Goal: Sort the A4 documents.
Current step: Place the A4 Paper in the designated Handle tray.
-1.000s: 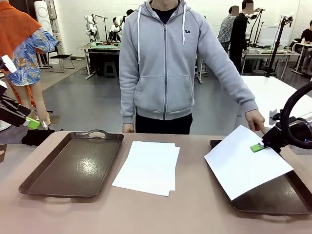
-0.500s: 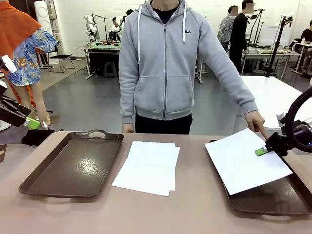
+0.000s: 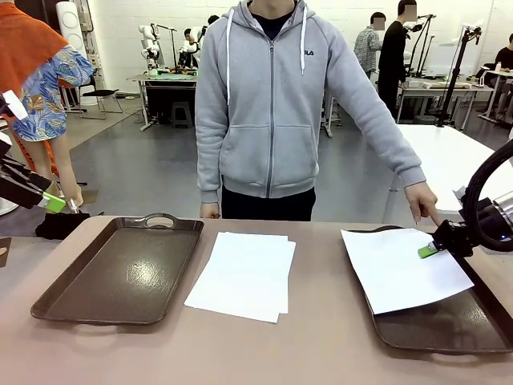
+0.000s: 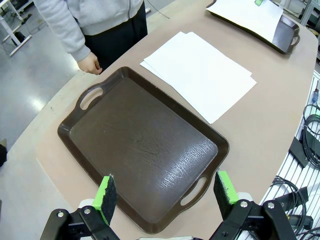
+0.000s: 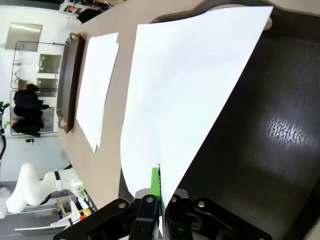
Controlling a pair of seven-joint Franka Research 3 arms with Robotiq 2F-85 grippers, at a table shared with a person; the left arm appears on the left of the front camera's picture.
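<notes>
The right gripper (image 3: 430, 249) was closed on the edge of one sheet (image 3: 405, 269), which lay over the right tray (image 3: 449, 330). The other A4 documents (image 3: 244, 274) lay stacked on the table (image 3: 321, 353), at 9 o'clock from that tray. The left gripper (image 4: 165, 189) stood open and empty above the left tray (image 4: 145, 145). A person's hand (image 3: 422, 200) pointed down at 12 o'clock from the right gripper.
</notes>
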